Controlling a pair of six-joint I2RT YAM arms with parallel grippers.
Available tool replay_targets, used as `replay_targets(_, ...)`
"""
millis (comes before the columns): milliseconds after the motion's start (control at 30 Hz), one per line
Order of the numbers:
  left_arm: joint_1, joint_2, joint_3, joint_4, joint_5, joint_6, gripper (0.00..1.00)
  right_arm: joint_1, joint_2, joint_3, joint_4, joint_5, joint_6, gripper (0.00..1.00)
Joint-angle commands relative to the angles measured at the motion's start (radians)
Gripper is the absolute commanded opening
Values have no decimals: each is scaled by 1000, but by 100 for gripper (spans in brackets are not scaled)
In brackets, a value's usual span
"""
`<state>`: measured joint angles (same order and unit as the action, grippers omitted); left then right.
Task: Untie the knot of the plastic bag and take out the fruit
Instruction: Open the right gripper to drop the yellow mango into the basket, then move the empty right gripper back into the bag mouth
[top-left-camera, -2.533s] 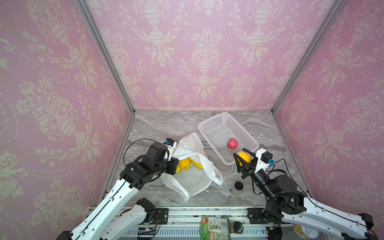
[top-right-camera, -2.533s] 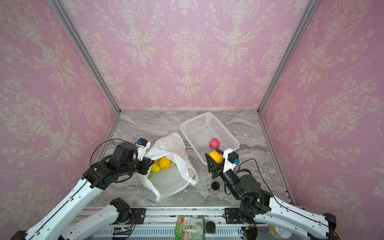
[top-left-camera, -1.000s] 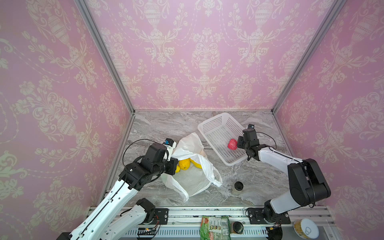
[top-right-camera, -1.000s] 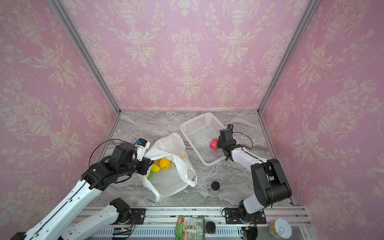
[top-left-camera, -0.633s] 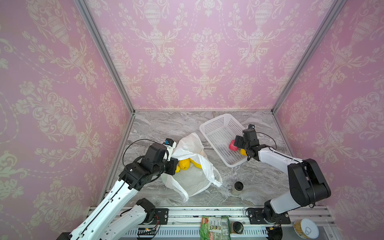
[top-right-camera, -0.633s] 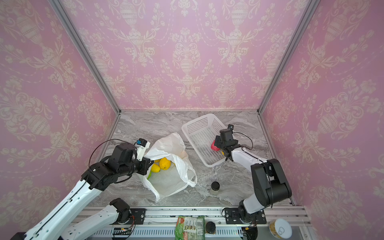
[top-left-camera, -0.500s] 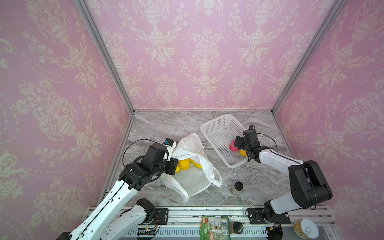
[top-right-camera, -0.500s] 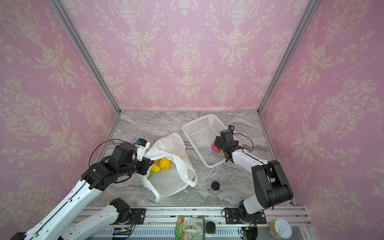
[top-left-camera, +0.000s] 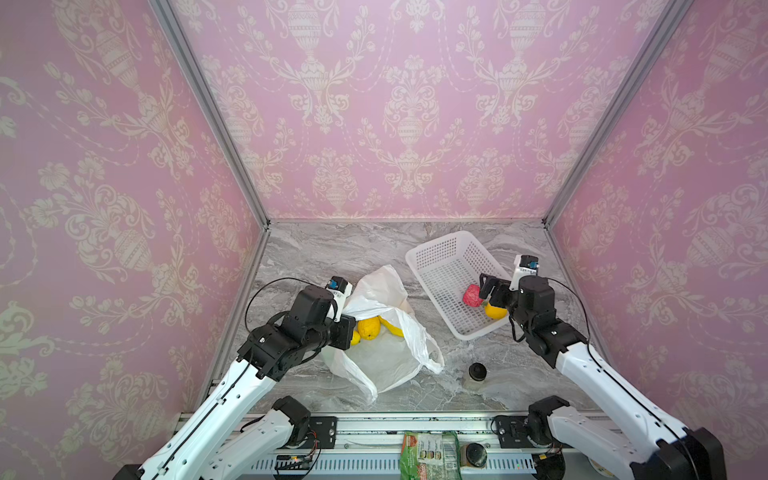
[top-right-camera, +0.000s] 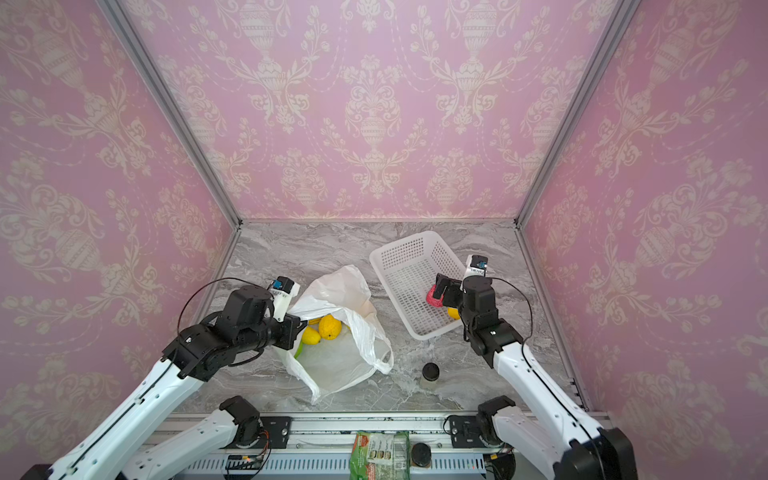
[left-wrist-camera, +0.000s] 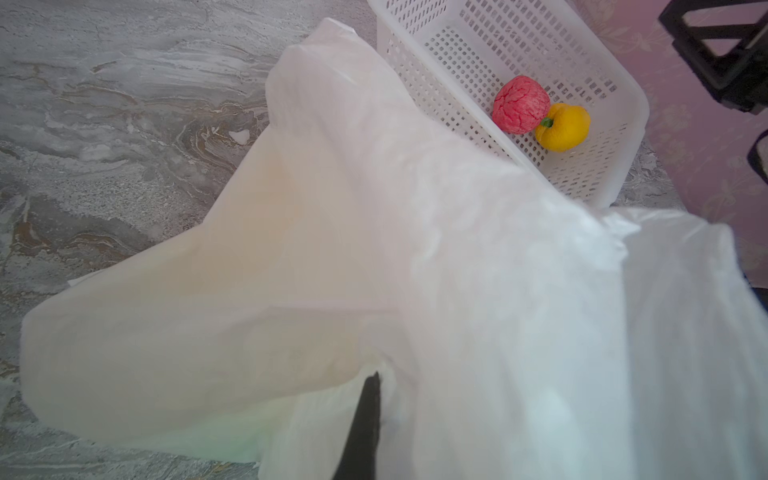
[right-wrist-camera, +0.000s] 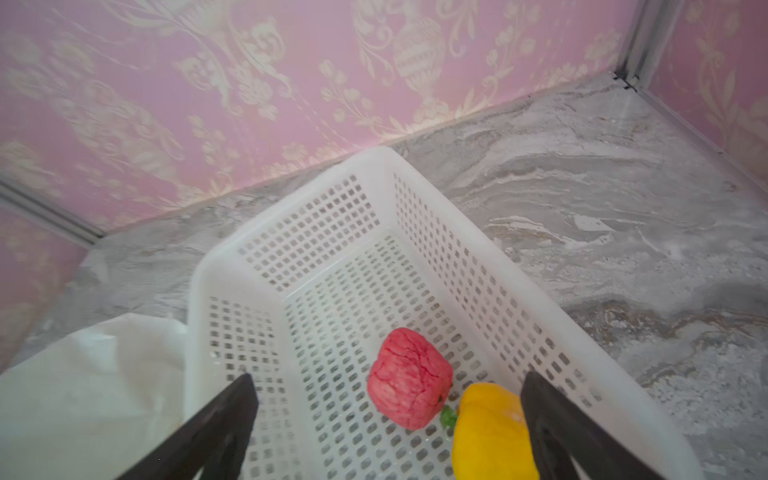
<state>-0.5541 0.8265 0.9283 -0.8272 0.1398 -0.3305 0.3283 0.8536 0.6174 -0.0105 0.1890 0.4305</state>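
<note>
One yellow fruit (left-wrist-camera: 563, 126) now lies in the basket (top-left-camera: 439, 250), right hand (right-wrist-camera: 388, 381) spread, left hand (top-left-camera: 348, 332) pinching the plastic bag (top-left-camera: 386, 357).

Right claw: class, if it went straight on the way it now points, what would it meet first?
Most likely the pink-red fruit, lying in the white basket just ahead of the open right claw. The yellow fruit beside it sits near one finger and might touch too; depth is unclear.

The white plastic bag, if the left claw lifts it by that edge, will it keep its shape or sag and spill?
Probably floppy: the plastic bag lies crumpled and drapes over the left claw pinching its rim. Likely light, as its thin film lets colour through. The yellow fruit inside might roll to whichever side sags.
</note>
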Motion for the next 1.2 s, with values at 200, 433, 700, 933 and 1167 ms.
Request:
replay_targets(200, -7, -6, -6, -8, -17, -10, 0, 427, -236, -24, 62, -165, -91, 75)
replay_targets(433, -7, 0, -5, -10, -19, -10, 0, 739, -42, 45, 128, -96, -244, 68)
replay_targets(700, -7, 5, -5, -9, -14, -11, 0, 882, 173, 146, 153, -121, -290, 66)
replay_targets(933, -7, -9, -7, -7, -15, -11, 0, 890, 382, 206, 189, -75, -249, 66)
replay_targets(1167, -7, -3, -6, -9, -17, -12, 0, 890, 568, 268, 171, 71, -210, 63)
